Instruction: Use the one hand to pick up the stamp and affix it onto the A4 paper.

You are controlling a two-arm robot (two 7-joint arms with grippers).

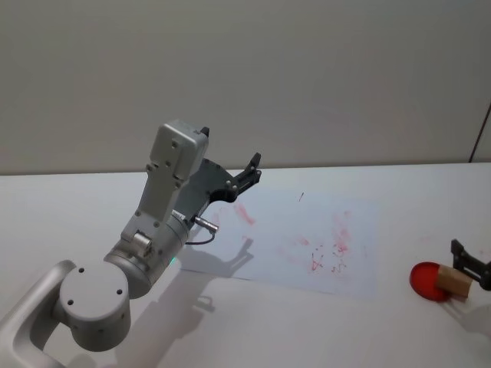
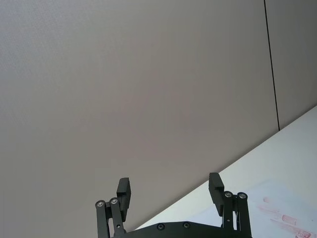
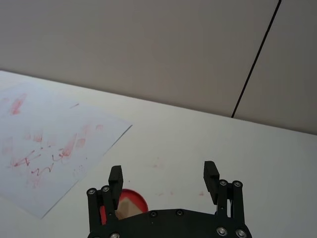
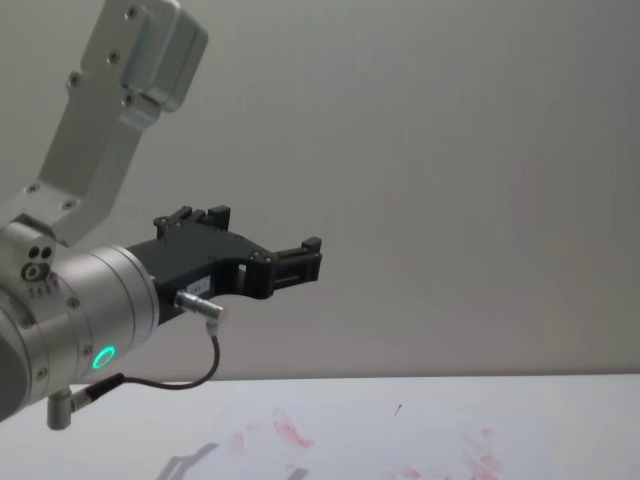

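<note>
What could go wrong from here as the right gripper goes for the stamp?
The right gripper is open, but the stamp sits by one finger, not centred; closing could clip or tip it. The stamp touches the red ink pad, so lifting may drag the pad or smear ink before reaching the A4 paper. The left gripper, raised near the paper's left edge, is idle.

The white A4 paper (image 1: pixel 268 230) bore scattered red smudges and prints. The stamp (image 1: pixel 459 283) was pale tan, its ink pad (image 1: pixel 424 279) red. The left claw (image 2: pixel 169 183) and right claw (image 3: pixel 163 173) were black. The worktop (image 1: pixel 77 207) was plain white.
</note>
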